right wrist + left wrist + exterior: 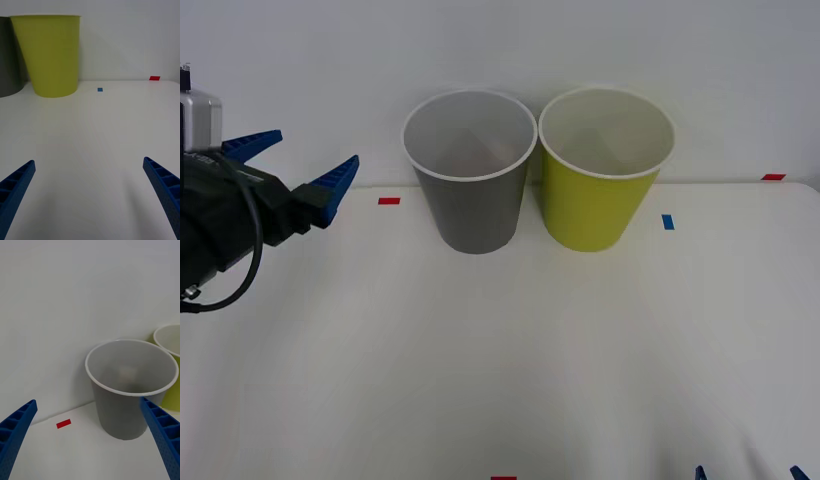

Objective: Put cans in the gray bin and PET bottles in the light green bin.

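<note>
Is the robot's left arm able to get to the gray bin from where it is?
Probably yes. The left gripper hangs open in the air beside the gray bin, well above rim height, with nothing between them.

Pretty bright, even light all over, no glare. Just faint soft shadows on the white table (500,350) under the gray bin (470,170) and light green bin (605,170). Everything's reasonably sharp.

The left gripper (88,435), blue fingers (17,431) spread wide, is facing the gray bin (129,390), standing beside the light green bin (170,363) near a red tape mark (63,423).
</note>
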Controlling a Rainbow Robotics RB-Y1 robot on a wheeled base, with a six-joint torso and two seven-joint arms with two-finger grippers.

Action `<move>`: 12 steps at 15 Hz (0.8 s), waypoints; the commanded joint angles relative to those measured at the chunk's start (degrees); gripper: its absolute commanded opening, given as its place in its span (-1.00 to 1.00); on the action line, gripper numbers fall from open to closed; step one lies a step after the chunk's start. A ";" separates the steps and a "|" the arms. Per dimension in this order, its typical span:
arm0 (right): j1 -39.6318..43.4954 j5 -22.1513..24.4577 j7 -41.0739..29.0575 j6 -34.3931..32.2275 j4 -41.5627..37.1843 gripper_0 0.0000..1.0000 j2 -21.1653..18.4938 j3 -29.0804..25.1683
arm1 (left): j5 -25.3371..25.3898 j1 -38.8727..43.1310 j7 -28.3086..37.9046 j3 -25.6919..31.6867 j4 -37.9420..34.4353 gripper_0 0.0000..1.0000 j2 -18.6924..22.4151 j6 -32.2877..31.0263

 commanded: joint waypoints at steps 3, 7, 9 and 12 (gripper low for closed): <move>0.00 0.00 0.00 0.00 0.00 1.00 0.00 0.00 | -0.66 10.96 -0.21 -2.88 0.35 0.86 3.65 -14.70; 0.00 0.00 0.00 0.00 0.00 1.00 0.00 0.00 | -3.74 24.76 -1.44 -8.95 0.61 0.85 1.54 -32.54; 0.00 0.00 0.00 0.00 0.00 1.00 0.00 0.00 | -7.52 29.94 -2.06 -12.46 0.61 0.85 1.01 -39.84; 0.00 0.00 0.00 0.00 0.00 1.00 0.00 0.00 | -11.21 35.39 -2.06 -17.30 3.69 0.85 0.22 -50.56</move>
